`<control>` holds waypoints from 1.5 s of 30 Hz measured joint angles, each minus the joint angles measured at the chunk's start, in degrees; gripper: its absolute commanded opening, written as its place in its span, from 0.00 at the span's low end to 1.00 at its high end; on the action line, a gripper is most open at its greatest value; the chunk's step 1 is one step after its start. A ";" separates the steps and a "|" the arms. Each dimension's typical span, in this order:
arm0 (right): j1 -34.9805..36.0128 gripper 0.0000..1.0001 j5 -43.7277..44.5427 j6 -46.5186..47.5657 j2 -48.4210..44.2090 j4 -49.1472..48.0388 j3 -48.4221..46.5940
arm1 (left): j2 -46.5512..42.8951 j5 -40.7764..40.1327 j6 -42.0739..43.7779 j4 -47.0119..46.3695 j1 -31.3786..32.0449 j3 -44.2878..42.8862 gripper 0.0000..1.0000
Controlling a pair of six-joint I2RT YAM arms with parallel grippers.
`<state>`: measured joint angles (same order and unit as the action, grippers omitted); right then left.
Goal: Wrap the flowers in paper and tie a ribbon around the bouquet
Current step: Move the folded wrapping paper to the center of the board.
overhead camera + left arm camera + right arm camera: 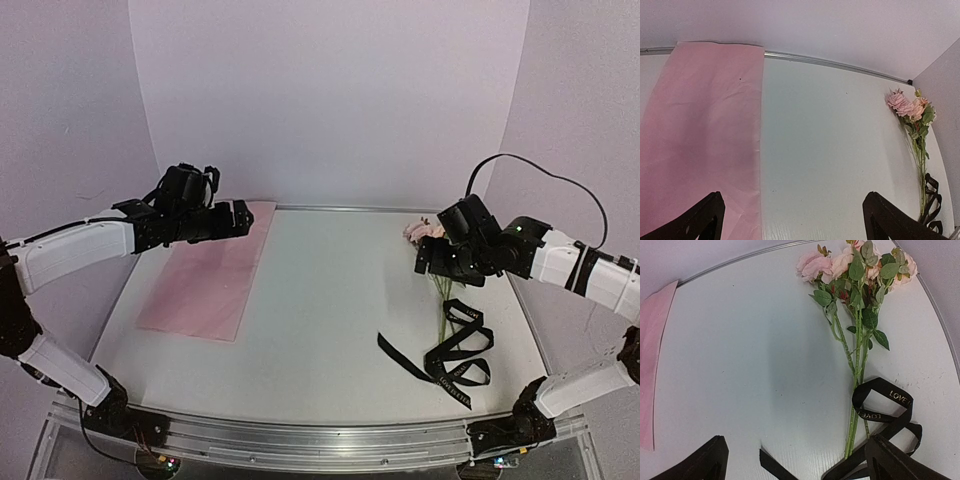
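Flowers [418, 232] lie on the right side of the desk [330, 300] in the overhead view. Their blooms point toward the far wall, and the thin stems run toward the near edge and end among the loops of the black ribbon [460, 350]. The right fingers [428, 264] hover over the upper stems, spread wide and holding nothing. The pink paper [205, 280] lies flat, well apart on the left side, with its long side running near to far. The left fingers [238, 216] hang over its far end, likewise spread and empty.

From the left wrist, the paper [700, 135] fills the left half of the view. Its right edge and bare desk lie between the two widely parted fingertips [695, 222]. The flowers [912, 110] show small at the far right, across a broad stretch of desk.

From the right wrist, the flowers [860, 285] lie ahead of the open fingers [900, 460], nearer the right-hand one. The stems run almost straight away from the camera, so the fingers would close across them, not along them. A loop of the ribbon [875, 416] crosses the lower stems; which lies on top I cannot tell.

The right arm is by far the nearer to the flowers. A grasp would probably go best on the bare stems between leaves and ribbon, followed by a carry leftward onto the paper. Catching the ribbon along with the stems looks like the main risk.
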<state>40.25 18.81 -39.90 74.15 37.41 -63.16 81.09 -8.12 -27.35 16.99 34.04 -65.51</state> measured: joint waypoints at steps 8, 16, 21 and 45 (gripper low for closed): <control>0.00 0.98 -1.73 0.00 0.55 -0.02 -0.25 | 2.34 -4.07 -0.96 3.75 -1.56 -2.04 1.00; 0.00 0.98 -4.30 0.69 4.13 -0.03 -0.94 | 3.23 -2.42 -5.86 4.02 -13.52 0.11 1.00; 0.00 0.98 -6.07 1.32 5.23 -0.29 -1.14 | 8.83 -1.27 -8.01 3.49 -18.73 0.60 1.00; 0.00 0.98 -9.80 2.55 7.30 -3.01 -0.16 | 24.51 5.36 -16.84 -6.11 -10.03 6.00 1.00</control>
<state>40.25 9.01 -37.35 81.45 34.40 -63.31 105.60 -2.76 -44.18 10.89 24.01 -59.51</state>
